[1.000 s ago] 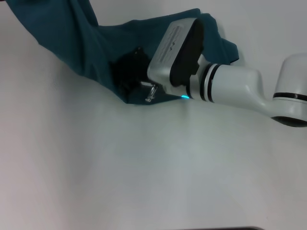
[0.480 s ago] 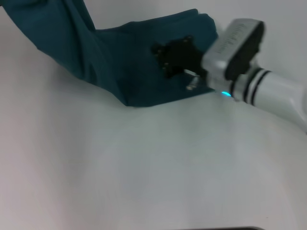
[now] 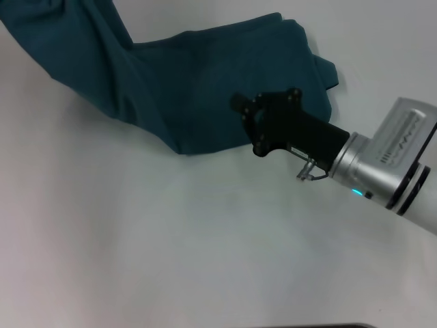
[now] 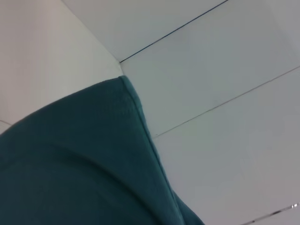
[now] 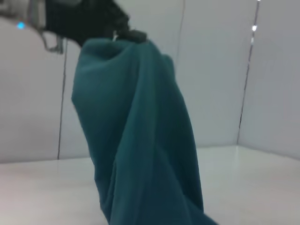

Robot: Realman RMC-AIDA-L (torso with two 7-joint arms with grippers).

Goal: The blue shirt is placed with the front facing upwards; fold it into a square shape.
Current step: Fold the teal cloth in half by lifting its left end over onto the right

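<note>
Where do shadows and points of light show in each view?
Head view: the dark teal-blue cotton T-shirt casts a faint shadow on the white table; a cyan lamp glows behind the right gripper. Right wrist view: a bright glint on the wall seam. Left wrist view: a small glint near the edge.

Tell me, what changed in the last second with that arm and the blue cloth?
The right gripper swung from the shirt's near corner out toward the robot's right and turned over, so its black end now lies over the cloth's near edge. The blue shirt itself barely shifted; its left part stays lifted, held up by the left gripper as the right wrist view shows.
</note>
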